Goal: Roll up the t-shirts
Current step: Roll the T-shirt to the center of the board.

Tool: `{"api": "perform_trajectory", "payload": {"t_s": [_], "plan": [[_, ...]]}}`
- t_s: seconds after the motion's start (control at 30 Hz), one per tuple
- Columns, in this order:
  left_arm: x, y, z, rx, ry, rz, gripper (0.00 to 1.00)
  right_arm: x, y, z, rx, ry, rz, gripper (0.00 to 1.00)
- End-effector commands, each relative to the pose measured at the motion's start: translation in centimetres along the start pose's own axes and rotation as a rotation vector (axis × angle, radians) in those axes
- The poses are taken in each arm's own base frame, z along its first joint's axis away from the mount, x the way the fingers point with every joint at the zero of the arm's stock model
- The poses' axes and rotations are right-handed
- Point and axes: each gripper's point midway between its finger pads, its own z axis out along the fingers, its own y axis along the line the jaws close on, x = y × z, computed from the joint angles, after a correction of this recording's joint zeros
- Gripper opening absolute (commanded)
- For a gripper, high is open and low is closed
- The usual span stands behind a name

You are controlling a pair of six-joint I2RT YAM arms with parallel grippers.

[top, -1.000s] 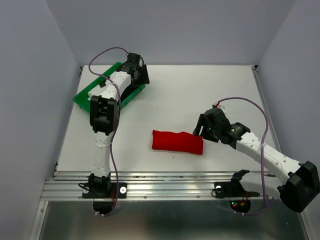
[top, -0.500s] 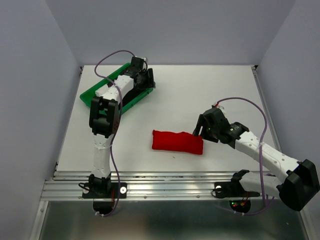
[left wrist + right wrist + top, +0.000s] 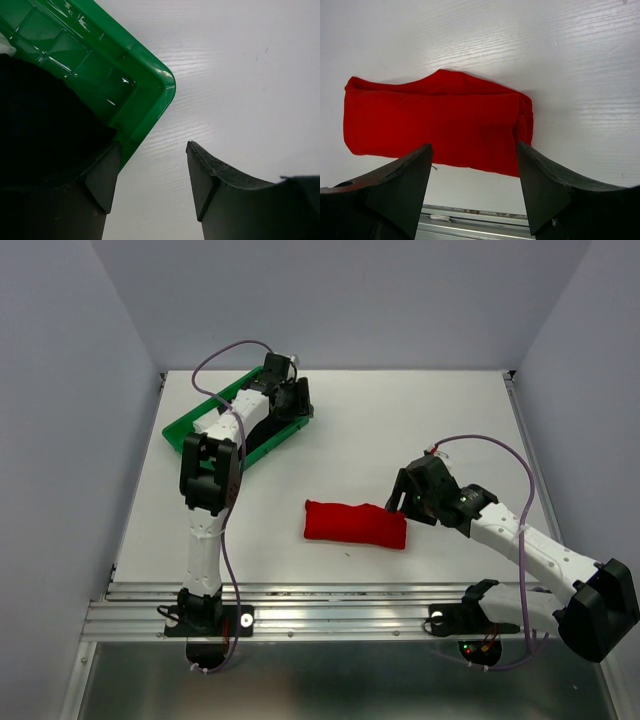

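Note:
One red t-shirt (image 3: pixel 355 523) lies rolled into a short bundle at the table's middle front; it fills the right wrist view (image 3: pixel 435 125). My right gripper (image 3: pixel 401 502) (image 3: pixel 472 185) hovers open at the roll's right end, nothing between its fingers. At the back left, my left gripper (image 3: pixel 298 400) (image 3: pixel 150 175) is open at the right corner of the green tray (image 3: pixel 172 430) (image 3: pixel 150 75). Its left finger (image 3: pixel 102 175) sits against the tray wall and only bare table shows between the jaws. Black cloth (image 3: pixel 40 115), a black t-shirt, lies inside the tray. A white scrap (image 3: pixel 5 47) shows beside it.
Grey walls close the table on the left, back and right. A metal rail (image 3: pixel 350 610) runs along the near edge, with both arm bases on it. The left arm stretches over the tray and hides much of its inside.
The green tray has slid right, toward the table's middle, along with my left gripper. The red roll and the right arm have stayed put.

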Motion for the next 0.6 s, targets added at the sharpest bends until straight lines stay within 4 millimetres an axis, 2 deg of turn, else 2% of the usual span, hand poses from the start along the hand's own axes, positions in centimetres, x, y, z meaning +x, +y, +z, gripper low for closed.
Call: {"api": "perform_trajectory", "payload": {"t_s": [0.0, 0.07, 0.1, 0.17, 0.2, 0.27, 0.4, 0.57], "plan": [[2.9, -0.5, 0.8, 0.033, 0.087, 0.004, 0.65, -1.3, 0.6, -0.5, -0.022, -0.044, 0.026, 0.73], [3.4, -1.1, 0.6, 0.050, 0.079, 0.005, 0.64, -1.4, 0.6, -0.5, -0.020, -0.046, 0.026, 0.73], [5.4, -0.7, 0.8, 0.044, 0.116, -0.005, 0.64, -1.3, 0.6, -0.4, -0.018, -0.044, 0.026, 0.73], [7.0, -1.6, 0.2, 0.067, 0.125, -0.006, 0.64, -1.3, 0.6, -0.4, -0.019, -0.043, 0.026, 0.73], [7.0, -2.5, -0.7, 0.085, 0.113, -0.007, 0.64, -1.4, 0.7, -0.3, -0.020, -0.044, 0.026, 0.74], [8.2, -2.7, -1.0, 0.088, 0.125, -0.014, 0.64, -1.4, 0.8, -0.3, -0.022, -0.042, 0.026, 0.74], [8.9, -3.4, -2.3, 0.094, 0.118, -0.013, 0.64, -1.4, 1.0, -0.3, -0.027, -0.040, 0.025, 0.74], [7.0, -5.0, -5.1, 0.106, 0.064, 0.020, 0.64, -1.1, 0.9, -0.2, -0.036, -0.036, 0.025, 0.74]]}}
